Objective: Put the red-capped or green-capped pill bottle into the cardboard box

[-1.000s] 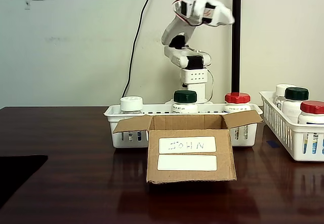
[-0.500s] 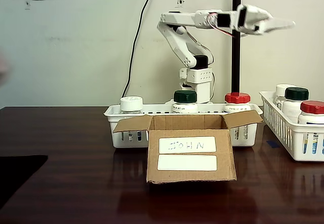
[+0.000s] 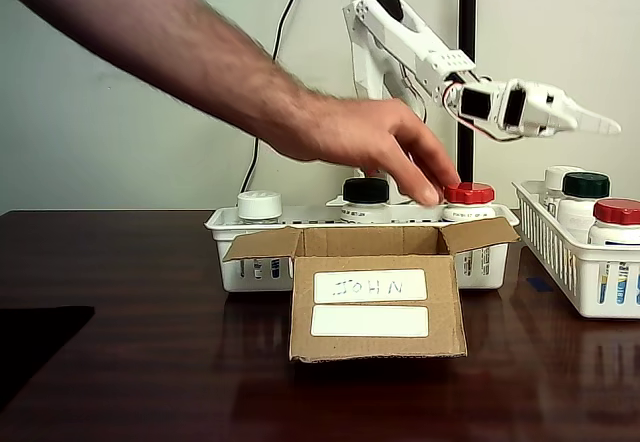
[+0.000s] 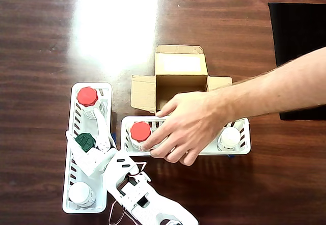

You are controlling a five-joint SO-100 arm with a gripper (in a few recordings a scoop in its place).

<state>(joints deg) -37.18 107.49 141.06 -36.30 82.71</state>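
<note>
a person's hand reaches across the open box to the red-capped bottle in the middle basket, while the gripper, fingers apart, hangs above the side basket holding the green-capped bottle, not yet grasped.
</note>
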